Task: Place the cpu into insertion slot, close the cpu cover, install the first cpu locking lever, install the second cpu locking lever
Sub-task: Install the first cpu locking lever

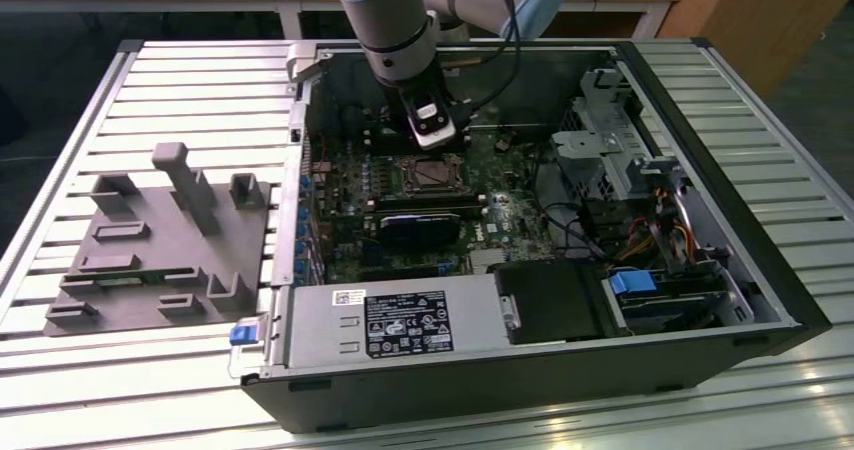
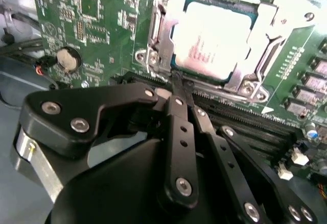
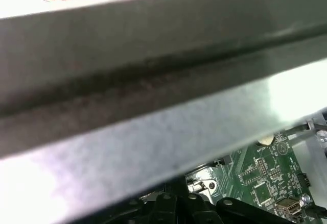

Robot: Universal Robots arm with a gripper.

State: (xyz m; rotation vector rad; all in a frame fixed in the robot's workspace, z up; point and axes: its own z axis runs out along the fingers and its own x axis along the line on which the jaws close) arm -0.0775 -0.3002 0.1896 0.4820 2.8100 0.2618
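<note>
Black links of the gripper (image 2: 178,81) crowd the second wrist view, its fingers drawn together into one narrow tip with nothing seen between them. That tip sits at the edge of the cpu cover (image 2: 266,32), which lies flat around the cpu (image 2: 212,40). The cpu is seated in the insertion slot (image 1: 430,175) on the green circuit board (image 2: 97,25), beside the long memory slots (image 2: 245,117). Around them stands the open computer case (image 1: 534,390), resting on the slatted tabletop (image 1: 187,70).

Open black metal computer case (image 1: 534,390) on the slatted metal tabletop (image 1: 174,70), grey plastic fixture block (image 1: 160,240) beside the case on the exterior view's left, green circuit board (image 2: 102,25) inside the case, square metal-topped cpu (image 2: 212,43) in the insertion slot (image 1: 430,175) on that board, thin metal cpu cover (image 2: 265,30) down over it, gripper (image 2: 180,81) inside the case at the slot's edge.
</note>
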